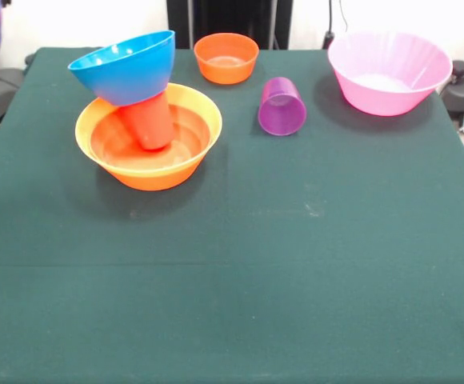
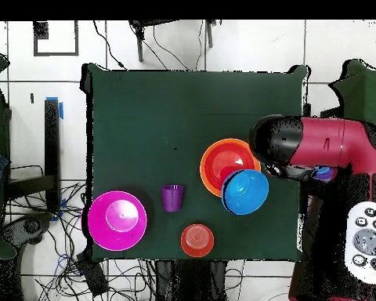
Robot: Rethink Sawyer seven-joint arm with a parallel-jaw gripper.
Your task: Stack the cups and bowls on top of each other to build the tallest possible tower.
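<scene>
The large orange bowl sat on the green worktop toward its left side in the front view, and inside it stood a red cup, upright and leaning a little. On top of that cup rested the blue bowl, tipped so its mouth faced up and to the left, its rim reaching beyond the orange bowl's far edge. Behind this tower, near the worktop's back edge, stood the small orange bowl, upright and well apart from the rest. To the right of the tower the translucent purple cup lay tilted with its open mouth toward the camera, between the small orange bowl and the big pink bowl, which sat upright at the far right corner. From overhead the red and black arm reached in over the worktop's edge just beside the tower, its dark end close to the orange bowl's rim. The claw itself was hidden under the arm's bulk, so I couldn't tell whether it was spread or pressed together
</scene>
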